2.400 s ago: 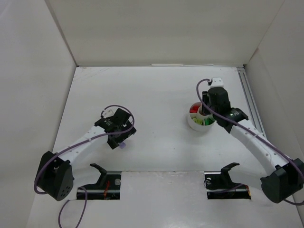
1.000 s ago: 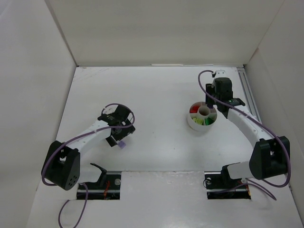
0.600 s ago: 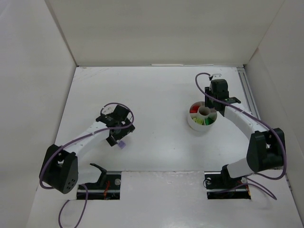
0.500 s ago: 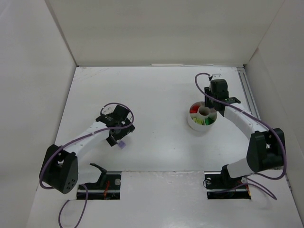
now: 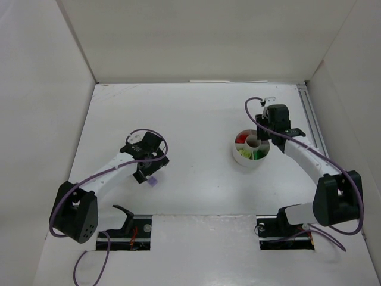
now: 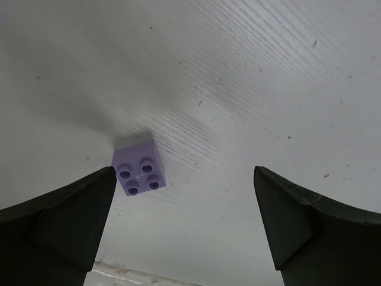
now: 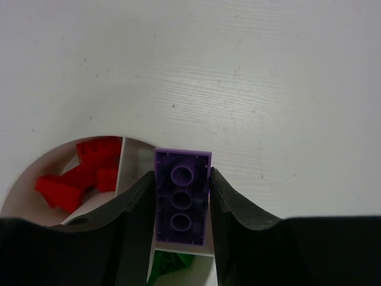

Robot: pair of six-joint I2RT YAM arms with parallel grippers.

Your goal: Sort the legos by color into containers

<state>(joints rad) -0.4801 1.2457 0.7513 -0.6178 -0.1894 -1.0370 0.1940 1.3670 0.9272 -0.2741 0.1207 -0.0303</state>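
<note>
Nearest, the left gripper point(image 6: 183, 174) hangs wide open over a small lilac square brick point(image 6: 140, 164), four studs up, lying on the white table point(image 6: 268, 71) closer to one finger. Farther off, the right gripper point(image 7: 182, 202) pinches a longer purple brick point(image 7: 182, 193), hollow underside showing, above the round white dish point(image 7: 27, 179), beside its red bricks point(image 7: 77, 170).

Left arm point(image 5: 104, 173) and right arm point(image 5: 306, 159) wear white shells between black joints, with bulky black bases at seven and five o'clock. Purple cables point(image 5: 149, 131) loop along each. The left gripper point(image 6: 183, 174) has matte black wedge fingers point(image 6: 53, 226).
</note>
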